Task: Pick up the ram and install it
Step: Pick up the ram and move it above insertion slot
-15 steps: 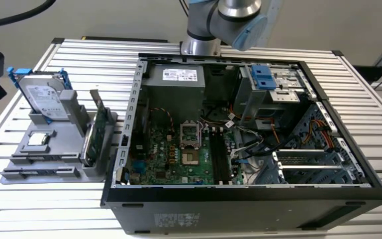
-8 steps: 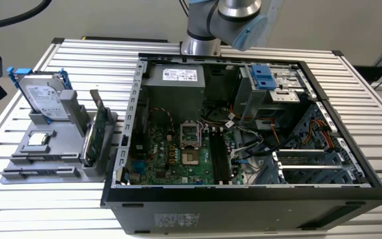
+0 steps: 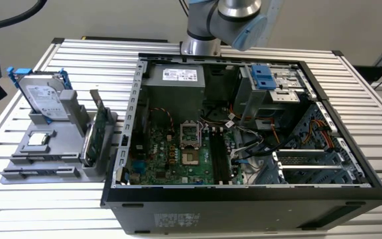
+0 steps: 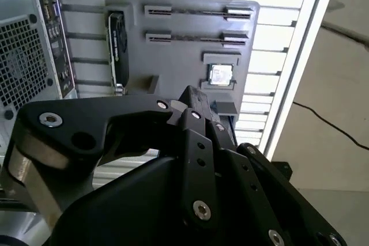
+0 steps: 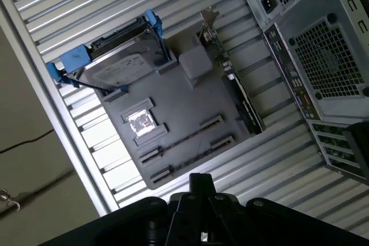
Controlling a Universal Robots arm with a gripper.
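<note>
Labels: white sticker on drive [image 3: 45, 94] face, white sticker on power supply [image 3: 179, 74], and another on the case [image 3: 244, 191] outer side near the camera. Print on all three too small to read

Arm [image 3: 234, 20] comes in from the far edge of the table [image 3: 78, 55], behind the open case, shoulder joint just above the case's back rim

Gripper [image 5: 202, 184] in both wrist views: black body in the foreground, pointed at the grey holder [image 5: 190, 99] beside the case's rear panel. Tip lines up with the holder's edge by its two long slots [image 5: 181, 139]. It is together, not clamped on anything

On holder: drive upright in blue frame, card [image 3: 97, 134] on edge, square chip [image 4: 221, 75] lying flat

Ram: cannot tell whether it sits in the holder's long slots, where thin dark lines run between the clips, or in the board slots [image 3: 219, 154] inside the case
</note>
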